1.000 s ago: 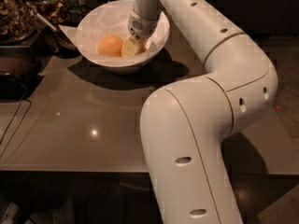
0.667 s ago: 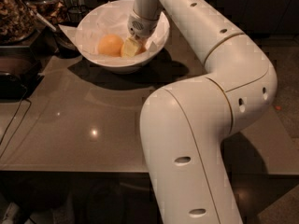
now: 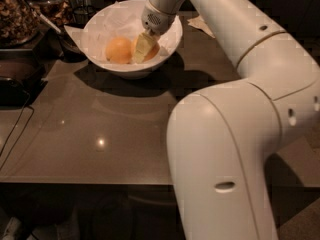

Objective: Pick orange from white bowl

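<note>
**Gripper down in the bowl at the orange, no lift seen**

Orange: it sits in the white bowl, toward the camera's right, on the crumpled paper. You see only a sliver of it, because the gripper covers the rest. A second orange lies just beside it on the left, in full view and untouched.

Gripper: it is down inside the bowl, against the near face of the orange and between the two fruits. The claw is closed, but you cannot tell whether it has hold of the fruit.

Change over the last second: the gripper has closed and risen a little. The left orange and bowl sit where they were. Judgement: the grasp has probably just been closed, and the pick is not done while the fruit rests in the bowl.

Around: the arm reaches in from the right over the dark table. The nut containers stand left of the bowl.
</note>
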You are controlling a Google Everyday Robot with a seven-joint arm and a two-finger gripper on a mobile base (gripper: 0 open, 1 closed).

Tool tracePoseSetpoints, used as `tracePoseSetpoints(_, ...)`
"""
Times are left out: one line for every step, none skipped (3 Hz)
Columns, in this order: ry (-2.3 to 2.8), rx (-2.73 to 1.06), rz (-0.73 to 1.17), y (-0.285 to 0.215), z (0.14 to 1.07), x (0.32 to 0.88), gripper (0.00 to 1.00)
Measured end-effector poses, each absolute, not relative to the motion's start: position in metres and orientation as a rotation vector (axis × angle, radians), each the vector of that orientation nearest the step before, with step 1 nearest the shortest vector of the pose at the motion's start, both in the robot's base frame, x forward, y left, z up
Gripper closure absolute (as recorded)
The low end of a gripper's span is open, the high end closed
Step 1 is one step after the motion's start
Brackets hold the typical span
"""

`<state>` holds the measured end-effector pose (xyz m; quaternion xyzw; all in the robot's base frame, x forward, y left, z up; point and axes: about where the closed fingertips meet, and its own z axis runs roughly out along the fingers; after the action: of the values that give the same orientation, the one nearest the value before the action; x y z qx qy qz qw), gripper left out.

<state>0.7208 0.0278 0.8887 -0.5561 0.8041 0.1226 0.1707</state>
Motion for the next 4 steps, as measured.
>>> tracePoseSetpoints(2.147,-1.569,0.377,0.014,0.938,0.691,1.00)
tracePoseSetpoints(2.003,-1.591,0.384,0.007,0.977,0.658,1.00)
tracePoseSetpoints(1.989,-1.615,0.374,0.010,0.978,0.655,1.00)
tracePoseSetpoints(1.947,-1.639,0.420,0.017,0.984,0.636,1.00)
